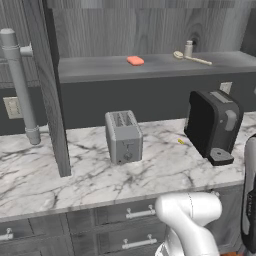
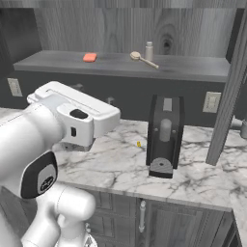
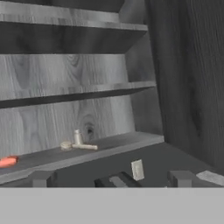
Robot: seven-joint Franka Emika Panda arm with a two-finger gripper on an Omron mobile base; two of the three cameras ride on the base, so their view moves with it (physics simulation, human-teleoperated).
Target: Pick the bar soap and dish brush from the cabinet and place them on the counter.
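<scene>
Claw (image 3: 110, 178): released, holds nothing; tips at bottom of hand view.
Soap (image 1: 135, 60): flat on cabinet shelf (image 1: 100, 70), upper centre of left base view.
Brush (image 1: 191, 58): same shelf, right of soap, beside small bottle (image 1: 188, 48).
Bearing: hand view puts soap at lower left edge, brush left of centre, handle pointing right.
Counter (image 1: 165, 170): below shelf; nothing moved yet.
</scene>
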